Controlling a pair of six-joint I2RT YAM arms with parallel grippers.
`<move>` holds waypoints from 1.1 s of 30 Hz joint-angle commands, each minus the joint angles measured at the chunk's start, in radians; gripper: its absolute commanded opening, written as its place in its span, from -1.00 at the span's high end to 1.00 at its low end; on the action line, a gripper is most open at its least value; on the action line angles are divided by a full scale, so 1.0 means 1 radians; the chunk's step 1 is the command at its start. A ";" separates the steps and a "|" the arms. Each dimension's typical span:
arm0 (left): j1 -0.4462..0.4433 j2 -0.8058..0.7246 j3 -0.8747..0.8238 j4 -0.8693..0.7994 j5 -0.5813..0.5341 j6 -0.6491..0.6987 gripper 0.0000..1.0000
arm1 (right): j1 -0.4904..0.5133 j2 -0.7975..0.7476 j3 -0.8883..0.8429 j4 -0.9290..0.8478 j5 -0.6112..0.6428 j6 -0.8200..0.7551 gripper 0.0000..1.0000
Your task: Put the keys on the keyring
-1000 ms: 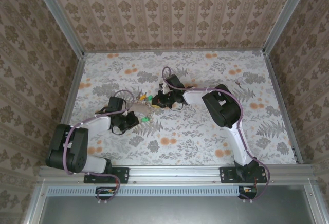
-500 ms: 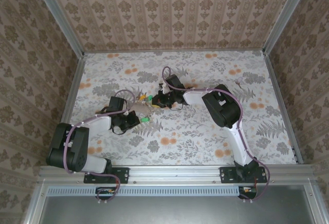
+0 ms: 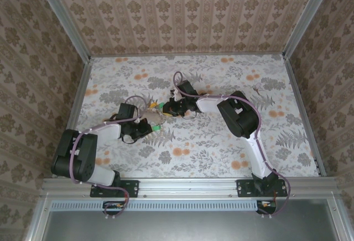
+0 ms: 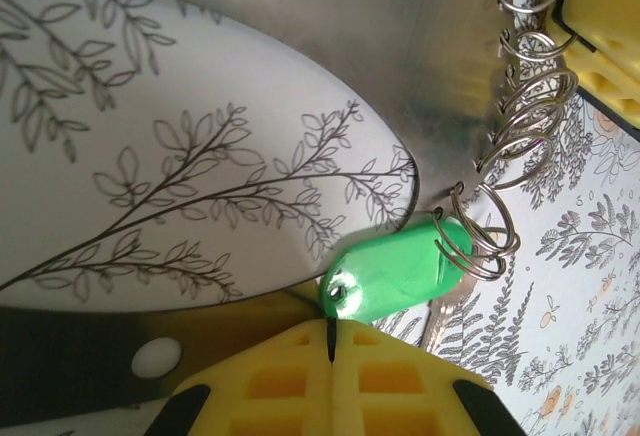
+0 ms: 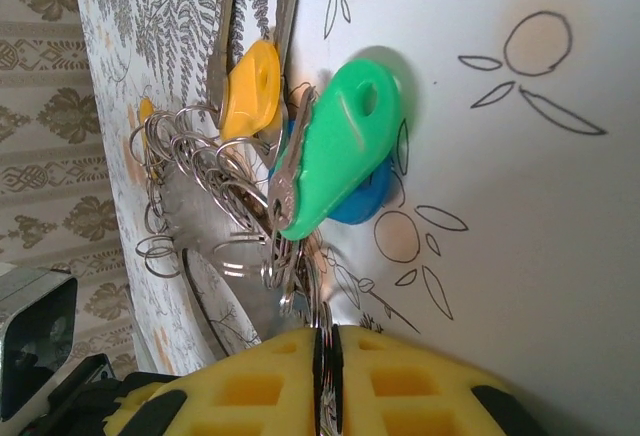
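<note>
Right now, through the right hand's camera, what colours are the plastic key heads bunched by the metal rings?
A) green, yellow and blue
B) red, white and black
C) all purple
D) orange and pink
A: a green head, a yellow head and a blue head tucked partly behind the green one sit by the silver rings, which the right hand pinches.

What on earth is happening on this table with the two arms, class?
Two robot arms hold a string of keys between them at mid-table. The left tool is shut on the tip of a green-headed key hooked to a chain of silver rings. The right tool pinches the rings, with another green key, a yellow key and a blue key beside.
</note>
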 commanded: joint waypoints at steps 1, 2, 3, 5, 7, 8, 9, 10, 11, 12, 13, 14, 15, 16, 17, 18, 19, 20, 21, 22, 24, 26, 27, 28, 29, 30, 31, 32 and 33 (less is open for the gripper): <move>-0.008 0.034 0.001 -0.018 -0.021 -0.013 0.96 | 0.035 0.009 0.013 -0.075 -0.016 -0.017 0.69; -0.008 0.036 0.002 -0.019 -0.022 -0.013 0.96 | 0.036 0.011 0.014 -0.075 -0.016 -0.015 0.69; -0.008 0.037 0.002 -0.019 -0.019 -0.013 0.96 | 0.036 0.011 0.018 -0.077 -0.017 -0.015 0.69; -0.010 0.040 0.003 -0.019 -0.018 -0.012 0.96 | 0.039 0.014 0.020 -0.078 -0.019 -0.014 0.70; -0.012 0.041 0.003 -0.019 -0.019 -0.011 0.96 | 0.041 0.015 0.021 -0.079 -0.018 -0.013 0.71; -0.012 0.040 0.003 -0.019 -0.018 -0.011 0.96 | 0.041 0.015 0.021 -0.082 -0.016 -0.014 0.73; -0.013 0.040 0.003 -0.018 -0.018 -0.012 0.96 | 0.041 0.015 0.021 -0.084 -0.014 -0.014 0.76; -0.013 0.039 0.003 -0.019 -0.018 -0.011 0.96 | 0.041 0.014 0.020 -0.085 -0.013 -0.016 0.79; -0.013 0.039 0.003 -0.018 -0.018 -0.009 0.96 | 0.041 0.012 0.018 -0.086 -0.009 -0.018 0.81; -0.013 0.038 0.003 -0.019 -0.017 -0.010 0.97 | 0.040 0.010 0.021 -0.086 -0.005 -0.020 0.82; -0.013 0.037 0.002 -0.020 -0.017 -0.010 0.96 | 0.039 0.008 0.021 -0.090 -0.001 -0.022 0.83; -0.014 0.033 0.003 -0.022 -0.016 -0.008 0.96 | 0.039 0.005 0.022 -0.095 0.004 -0.027 0.84; -0.014 0.028 0.003 -0.024 -0.017 -0.008 0.96 | 0.039 0.003 0.025 -0.099 0.007 -0.032 0.86; -0.014 0.021 0.002 -0.025 -0.016 -0.007 0.96 | 0.038 0.002 0.028 -0.106 0.008 -0.038 0.87; -0.014 0.011 0.002 -0.030 -0.018 -0.006 0.95 | 0.038 0.000 0.033 -0.112 0.012 -0.045 0.88; -0.014 0.000 0.003 -0.035 -0.018 -0.003 0.94 | 0.038 -0.003 0.035 -0.120 0.016 -0.054 0.90; -0.014 -0.013 0.003 -0.040 -0.018 0.000 0.93 | 0.038 -0.006 0.038 -0.125 0.020 -0.061 0.91; -0.014 -0.029 0.003 -0.044 -0.018 0.002 0.91 | 0.038 -0.011 0.041 -0.133 0.026 -0.072 0.94; -0.014 -0.047 0.005 -0.049 -0.017 0.006 0.89 | 0.038 -0.019 0.042 -0.139 0.031 -0.086 0.96; -0.014 -0.063 0.006 -0.055 -0.016 0.007 0.85 | 0.038 -0.024 0.042 -0.145 0.038 -0.101 0.99; -0.013 -0.113 0.014 -0.076 -0.022 0.010 0.56 | 0.038 -0.045 0.046 -0.171 0.059 -0.143 1.00; -0.019 -0.171 0.036 -0.130 -0.058 0.028 0.24 | 0.038 -0.069 0.052 -0.208 0.086 -0.201 1.00; -0.022 -0.212 0.049 -0.161 -0.079 0.040 0.17 | 0.038 -0.084 0.056 -0.236 0.106 -0.237 1.00; -0.022 -0.245 0.060 -0.184 -0.096 0.049 0.13 | 0.038 -0.097 0.060 -0.260 0.122 -0.267 1.00; -0.022 -0.285 0.074 -0.209 -0.113 0.058 0.09 | 0.038 -0.111 0.065 -0.284 0.135 -0.305 1.00; -0.019 -0.323 0.086 -0.227 -0.128 0.064 0.06 | 0.038 -0.126 0.069 -0.307 0.145 -0.345 1.00; -0.018 -0.354 0.094 -0.241 -0.139 0.068 0.04 | 0.038 -0.139 0.071 -0.323 0.153 -0.377 1.00; -0.013 -0.390 0.101 -0.247 -0.148 0.071 0.01 | 0.038 -0.158 0.067 -0.336 0.160 -0.417 1.00; -0.009 -0.422 0.108 -0.248 -0.153 0.071 -0.02 | 0.039 -0.178 0.061 -0.347 0.171 -0.458 1.00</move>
